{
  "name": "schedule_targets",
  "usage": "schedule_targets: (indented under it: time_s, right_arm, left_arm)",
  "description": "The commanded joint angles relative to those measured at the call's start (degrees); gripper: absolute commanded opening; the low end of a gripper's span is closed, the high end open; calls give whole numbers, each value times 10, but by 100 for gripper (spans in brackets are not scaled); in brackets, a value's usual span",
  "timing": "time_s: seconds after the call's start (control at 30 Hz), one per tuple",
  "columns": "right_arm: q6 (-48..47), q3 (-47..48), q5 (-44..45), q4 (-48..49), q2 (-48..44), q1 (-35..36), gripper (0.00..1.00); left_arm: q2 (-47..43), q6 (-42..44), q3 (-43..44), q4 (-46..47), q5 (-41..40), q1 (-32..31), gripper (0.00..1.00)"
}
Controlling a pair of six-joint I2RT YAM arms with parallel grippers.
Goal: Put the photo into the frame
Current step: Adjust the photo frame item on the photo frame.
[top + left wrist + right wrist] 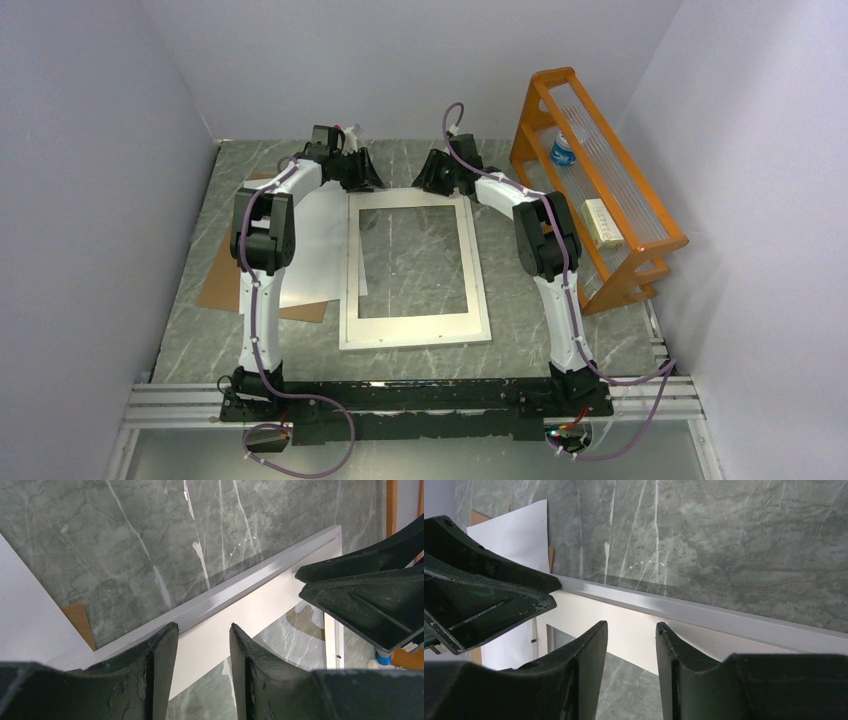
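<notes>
Nearest you, in the middle of the tabletop [200,350], the frame [235,589] lies flat, its long sides running away from you. Expect it to be stiff and fairly light. Its narrow rail gives a hand little to bite on, so grip across the rail near a corner, one hand to each corner, or it will likely twist. It is pale silver-white, and a wider white card mat [414,328] lies inside it, with marble showing through the cut-out.

Just left of the frame, the photo [325,255] rests on a brown backing board [225,285]. That it is the photo is my judgement: all that shows is a plain white sheet, presumably picture side down, with no print visible. Its right edge slips under the frame's left side; you can see its near corner through the cut-out.

Treat it as thin, floppy and very light, easy to crease or smudge and hard to pinch while it lies flat. Take it by a corner or an edge that stands free of the board, grip only the margin, and steady it with the second hand.

Farther off, the left hand [204,626] sits at the frame's far left corner and the right hand [631,624] at the far right one. Each has its fingers apart with nothing between them, and the rail crosses just beyond the tips. Far right, an orange rack [552,76] stands well apart.
</notes>
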Motion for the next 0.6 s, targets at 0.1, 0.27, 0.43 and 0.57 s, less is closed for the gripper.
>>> schedule_targets:
  time_s: [0.1,0.27,0.43,0.57]
  right_arm:
    - [-11,1,14,6,-15,6,44]
    - [-12,0,11,-8,-8,7,44]
    - [-19,4,12,-47,-16,8,44]
    - [-38,7,23,-95,-46,13,44]
  left_arm:
    - [-21,24,-3,-59,16,-5,49]
    - [-27,28,4,-69,22,-5,50]
    - [-32,38,21,-91,42,-4,51]
    - [-50,42,31,-107,30,-1,55]
